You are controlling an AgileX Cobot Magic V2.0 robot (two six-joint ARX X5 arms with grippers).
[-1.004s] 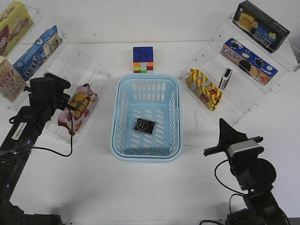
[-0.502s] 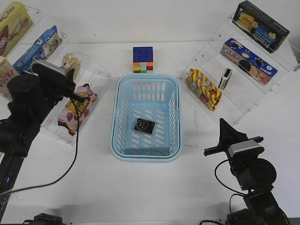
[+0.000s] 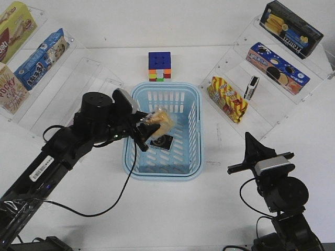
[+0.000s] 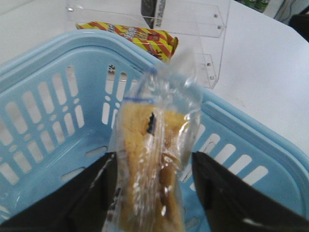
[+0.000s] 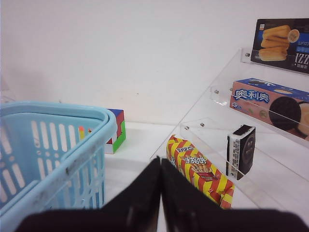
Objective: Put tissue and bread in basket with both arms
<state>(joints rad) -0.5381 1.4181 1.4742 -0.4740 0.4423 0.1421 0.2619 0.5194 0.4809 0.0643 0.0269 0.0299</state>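
The left pincer (image 3: 149, 127) pinches the bread (image 3: 160, 122) above the basket (image 3: 137, 166), where the tissue (image 3: 163, 141) lies; next it should release. The right pincer (image 5: 161, 193) is pressed together.

A plain white worktop (image 3: 172, 209) carried everything. The light-blue basket (image 3: 163, 170) was set on it near the middle, partly beneath the left hand (image 3: 147, 127) and well to the left of the right hand (image 3: 250, 144). A multicoloured puzzle cube (image 3: 159, 66) stood on the surface just beyond the basket's far rim, apart from it. Clear acrylic shelf stands were placed on the worktop at either side: one stand (image 3: 78, 83) beyond the left hand, the other stand (image 3: 272, 99) beyond the right hand.
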